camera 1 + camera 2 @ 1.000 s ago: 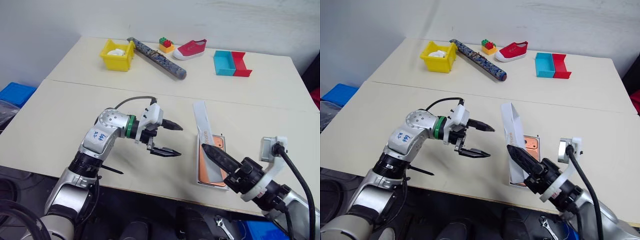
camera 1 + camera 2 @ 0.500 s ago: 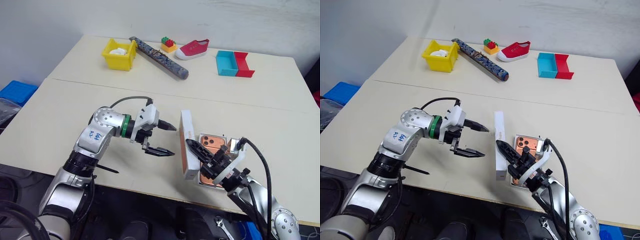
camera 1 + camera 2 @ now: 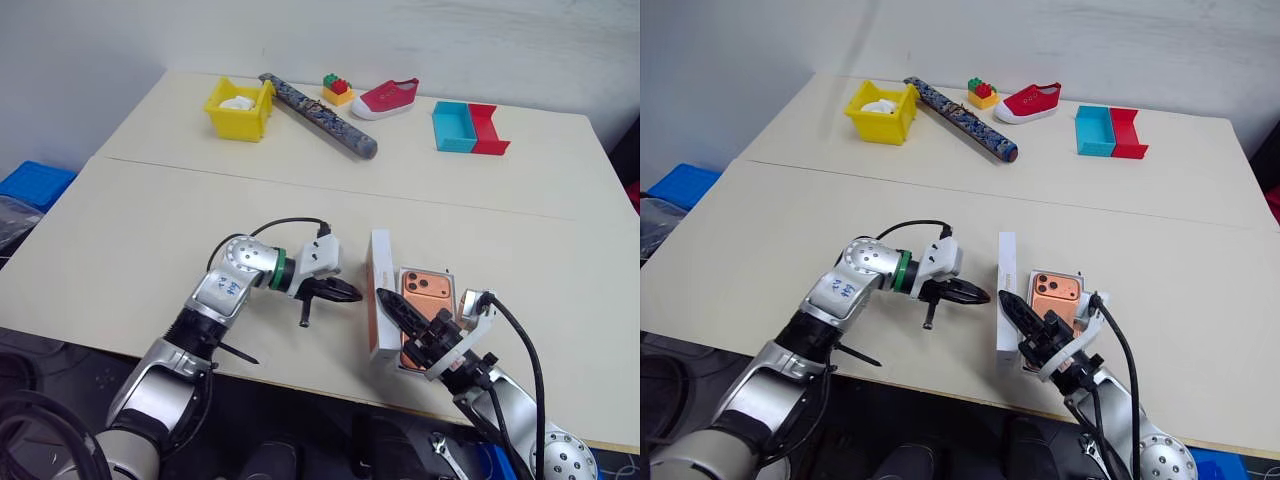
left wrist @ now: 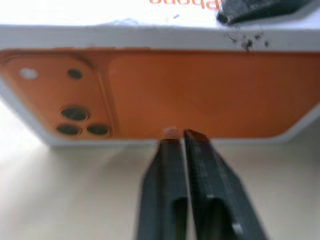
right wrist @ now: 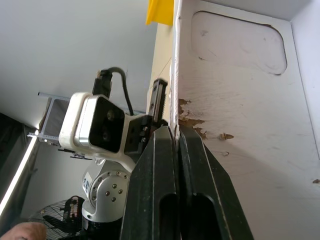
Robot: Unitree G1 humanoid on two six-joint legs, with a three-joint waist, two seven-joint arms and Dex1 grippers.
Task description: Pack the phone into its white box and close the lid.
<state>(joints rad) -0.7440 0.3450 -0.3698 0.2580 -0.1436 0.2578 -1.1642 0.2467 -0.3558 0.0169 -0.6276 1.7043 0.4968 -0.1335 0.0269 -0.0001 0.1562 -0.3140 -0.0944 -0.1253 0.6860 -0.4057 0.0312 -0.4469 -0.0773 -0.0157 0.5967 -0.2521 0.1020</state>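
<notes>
The copper-orange phone [image 3: 428, 300] lies camera side up in the white box [image 3: 432, 270] near the table's front edge. The lid [image 3: 379, 290] stands on its long edge along the box's left side, with its white inside toward the phone. My right gripper [image 3: 386, 301] comes from the front and is shut on the lid's wall [image 5: 174, 100]. My left gripper [image 3: 352, 293] is shut and holds nothing. It points at the lid's outer face [image 4: 210, 90], which bears the orange phone picture, and its fingertips [image 4: 170, 134] are close against that face.
At the back of the table are a yellow bin [image 3: 237, 108], a dark patterned roll [image 3: 320, 115], toy bricks [image 3: 335, 90], a red shoe [image 3: 385, 97], and a blue tray [image 3: 452, 125] beside a red one [image 3: 485, 128]. The table's front edge runs just in front of the box.
My left gripper has shut, sunk and moved right up to the lid. The right gripper has turned the lid from a slant onto its edge and lowered it beside the box.
</notes>
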